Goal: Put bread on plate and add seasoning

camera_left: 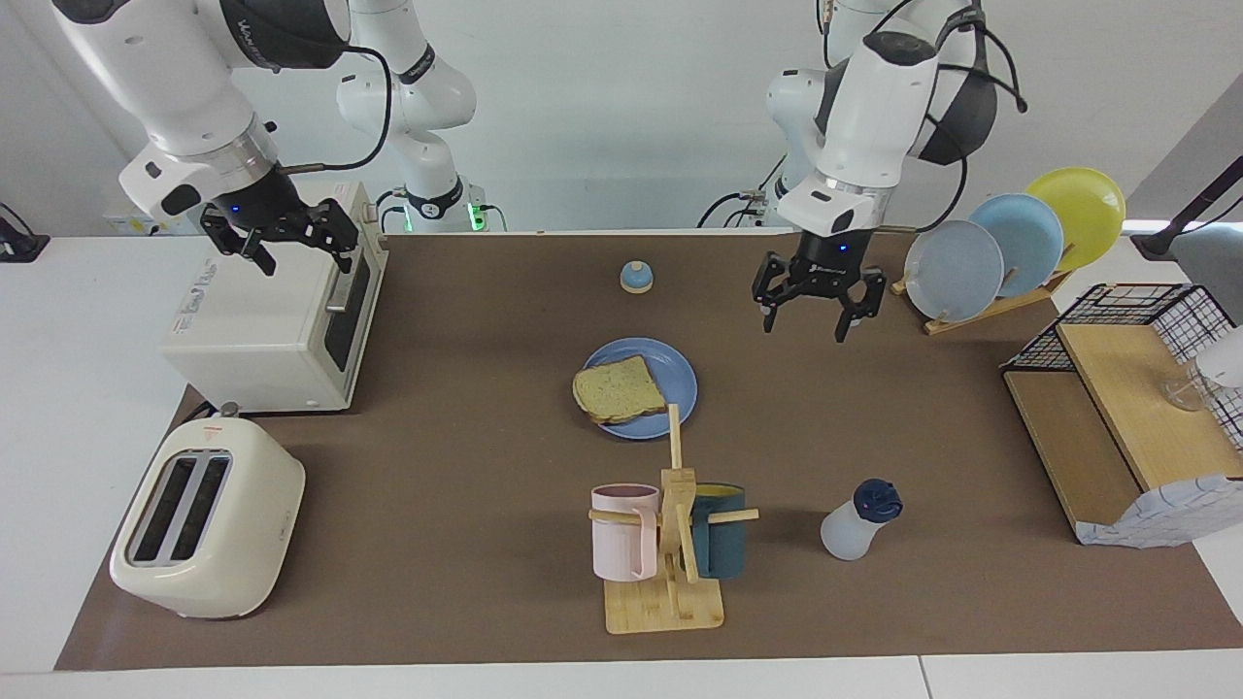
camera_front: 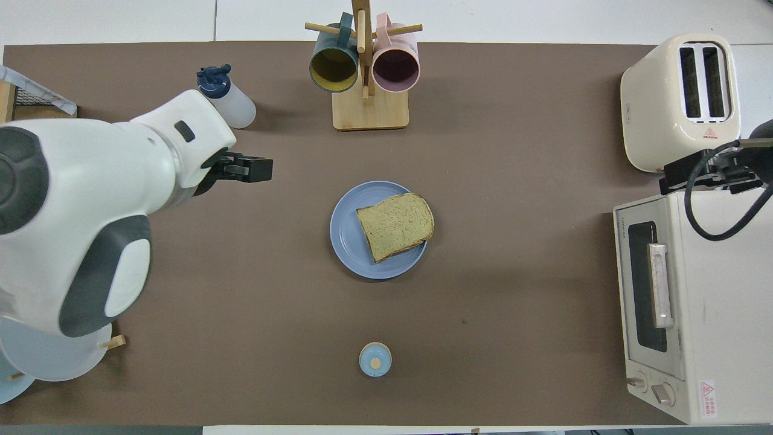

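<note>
The bread (camera_left: 619, 390) lies on the blue plate (camera_left: 677, 374) in the middle of the table; in the overhead view the bread (camera_front: 395, 225) overhangs the plate's (camera_front: 347, 232) rim toward the right arm's end. The seasoning bottle (camera_left: 859, 521) with a navy cap stands alone, farther from the robots than the plate, toward the left arm's end; it also shows in the overhead view (camera_front: 229, 99). My left gripper (camera_left: 806, 325) is open, empty and raised above the bare mat. My right gripper (camera_left: 301, 257) is open, empty and waits over the toaster oven (camera_left: 262, 320).
A wooden mug rack (camera_left: 670, 544) with a pink and a dark teal mug stands beside the bottle. A blue bell (camera_left: 636, 277) sits nearer to the robots than the plate. A cream toaster (camera_left: 209, 519), a plate rack (camera_left: 1010, 243) and a wire shelf (camera_left: 1126, 408) stand at the table's ends.
</note>
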Action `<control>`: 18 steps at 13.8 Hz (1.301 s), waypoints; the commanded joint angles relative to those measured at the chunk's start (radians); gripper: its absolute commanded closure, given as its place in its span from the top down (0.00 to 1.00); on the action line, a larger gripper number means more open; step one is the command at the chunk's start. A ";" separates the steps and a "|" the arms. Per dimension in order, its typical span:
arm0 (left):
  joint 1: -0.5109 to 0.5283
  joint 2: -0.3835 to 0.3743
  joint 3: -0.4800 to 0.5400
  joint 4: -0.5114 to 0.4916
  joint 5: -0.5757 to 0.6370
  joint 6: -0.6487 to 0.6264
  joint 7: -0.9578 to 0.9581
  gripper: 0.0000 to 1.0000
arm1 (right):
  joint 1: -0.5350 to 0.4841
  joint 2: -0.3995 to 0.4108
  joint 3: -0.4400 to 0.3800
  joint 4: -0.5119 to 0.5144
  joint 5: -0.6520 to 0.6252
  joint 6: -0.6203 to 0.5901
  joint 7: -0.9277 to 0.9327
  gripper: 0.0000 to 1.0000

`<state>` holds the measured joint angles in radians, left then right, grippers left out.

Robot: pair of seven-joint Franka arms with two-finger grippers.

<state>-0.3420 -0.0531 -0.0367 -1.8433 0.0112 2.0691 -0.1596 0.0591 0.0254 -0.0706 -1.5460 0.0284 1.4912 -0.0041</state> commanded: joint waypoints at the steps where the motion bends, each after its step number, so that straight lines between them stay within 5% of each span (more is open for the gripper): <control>1: 0.094 -0.007 0.003 0.073 -0.008 -0.195 0.136 1.00 | -0.007 -0.015 0.009 -0.016 -0.015 0.014 -0.011 1.00; 7: 0.333 -0.065 0.003 0.096 -0.013 -0.414 0.456 1.00 | -0.007 -0.015 0.009 -0.016 -0.015 0.014 -0.011 1.00; 18: 0.322 -0.137 -0.003 0.093 -0.002 -0.369 0.442 1.00 | -0.005 -0.015 0.009 -0.016 -0.016 0.015 -0.010 1.00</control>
<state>-0.0102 -0.1804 -0.0432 -1.7476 0.0095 1.6837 0.2884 0.0592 0.0254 -0.0703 -1.5460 0.0284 1.4912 -0.0041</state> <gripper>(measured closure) 0.000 0.000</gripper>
